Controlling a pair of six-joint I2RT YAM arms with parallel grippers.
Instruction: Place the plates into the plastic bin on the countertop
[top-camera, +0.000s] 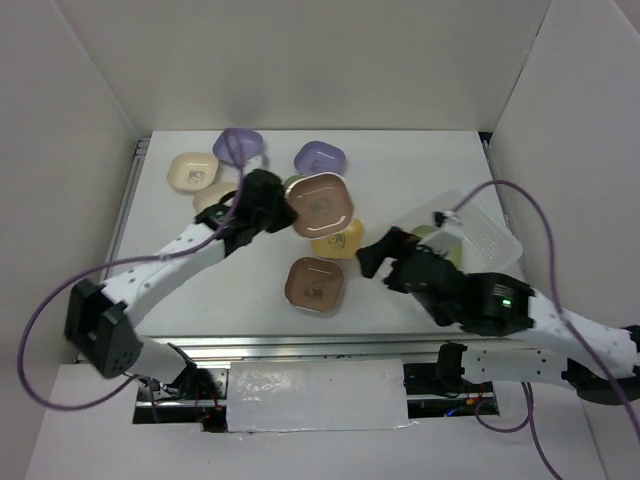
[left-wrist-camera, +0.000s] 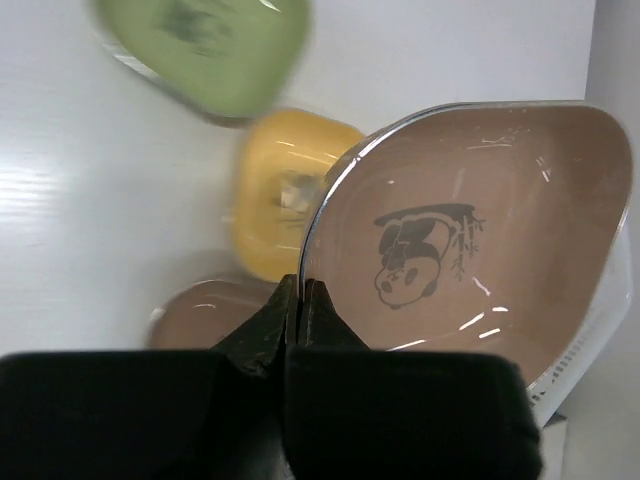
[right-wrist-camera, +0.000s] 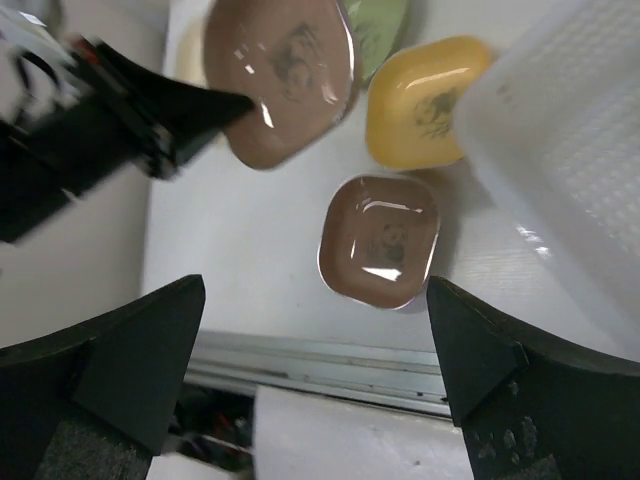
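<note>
My left gripper is shut on the rim of a brown plate and holds it tilted above the countertop. The left wrist view shows the fingers pinching that rim, with the panda mark on the brown plate. My right gripper is open and empty, hovering left of the clear plastic bin. A second brown plate lies flat below; it also shows in the right wrist view. A yellow plate lies under the held one. A green plate lies beyond.
Two purple plates and two cream plates lie at the back left. A metal rail runs along the near edge. White walls enclose the table.
</note>
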